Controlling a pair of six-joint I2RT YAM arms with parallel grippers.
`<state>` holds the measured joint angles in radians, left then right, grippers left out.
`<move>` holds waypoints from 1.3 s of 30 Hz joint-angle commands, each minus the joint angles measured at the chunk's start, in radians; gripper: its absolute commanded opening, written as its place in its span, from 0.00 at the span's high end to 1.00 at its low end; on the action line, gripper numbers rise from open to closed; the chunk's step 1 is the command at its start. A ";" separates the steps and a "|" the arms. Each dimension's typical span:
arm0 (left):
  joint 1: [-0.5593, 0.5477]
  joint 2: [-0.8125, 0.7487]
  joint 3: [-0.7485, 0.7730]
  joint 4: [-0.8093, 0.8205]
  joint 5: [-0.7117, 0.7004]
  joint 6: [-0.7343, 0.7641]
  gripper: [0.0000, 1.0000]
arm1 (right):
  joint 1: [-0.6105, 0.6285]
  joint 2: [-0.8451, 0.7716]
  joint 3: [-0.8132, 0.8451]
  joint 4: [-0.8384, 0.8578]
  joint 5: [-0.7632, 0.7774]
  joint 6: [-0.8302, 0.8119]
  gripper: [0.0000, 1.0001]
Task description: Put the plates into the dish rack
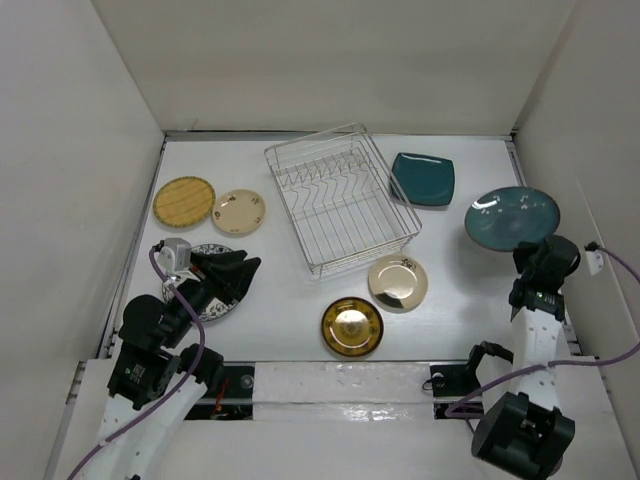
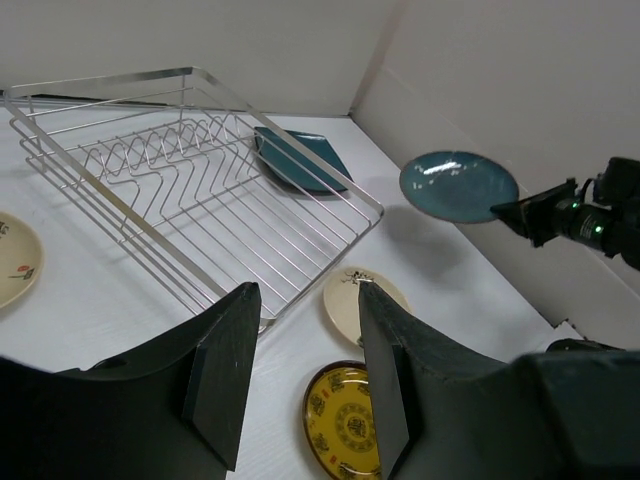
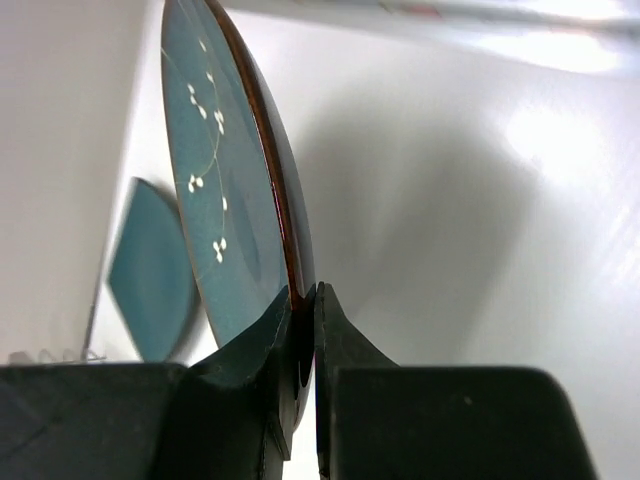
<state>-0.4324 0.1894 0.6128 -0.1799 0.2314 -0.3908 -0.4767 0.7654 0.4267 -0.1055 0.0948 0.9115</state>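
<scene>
The silver wire dish rack point(image 1: 340, 198) stands mid-table with no plates in it; it also shows in the left wrist view point(image 2: 190, 190). My right gripper point(image 1: 537, 262) is shut on the rim of a round dark teal plate point(image 1: 512, 216) and holds it in the air right of the rack; the plate stands on edge in the right wrist view point(image 3: 225, 190). My left gripper point(image 1: 238, 268) is open and empty above a white plate with blue pattern point(image 1: 214, 290). A shiny gold plate point(image 1: 352, 326), a pale champagne plate point(image 1: 398, 282), a yellow woven plate point(image 1: 184, 202) and a cream plate point(image 1: 239, 211) lie flat.
A square dark teal plate point(image 1: 422, 178) lies right of the rack's far end. White walls close in the table on the left, back and right. A strip of white tape runs along the near edge between the arm bases.
</scene>
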 commanded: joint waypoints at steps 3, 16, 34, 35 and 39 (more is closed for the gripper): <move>-0.006 0.024 -0.002 0.033 -0.010 -0.006 0.59 | 0.117 -0.048 0.343 0.202 0.033 -0.084 1.00; 0.043 0.051 -0.004 0.045 0.008 0.006 0.67 | 0.728 0.717 1.276 -0.020 0.189 -0.676 1.00; 0.043 0.104 -0.002 0.037 -0.021 0.004 0.67 | 0.917 1.247 1.792 -0.157 0.470 -1.007 1.00; 0.043 0.104 -0.001 0.036 -0.020 0.004 0.67 | 0.928 1.247 1.776 -0.146 0.473 -1.005 1.00; 0.043 0.105 -0.002 0.037 -0.023 0.006 0.67 | 0.948 1.244 1.687 -0.102 0.523 -1.020 1.00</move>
<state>-0.3923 0.2859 0.6128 -0.1841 0.2150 -0.3908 0.4618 2.0823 2.1105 -0.4286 0.5079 -0.0757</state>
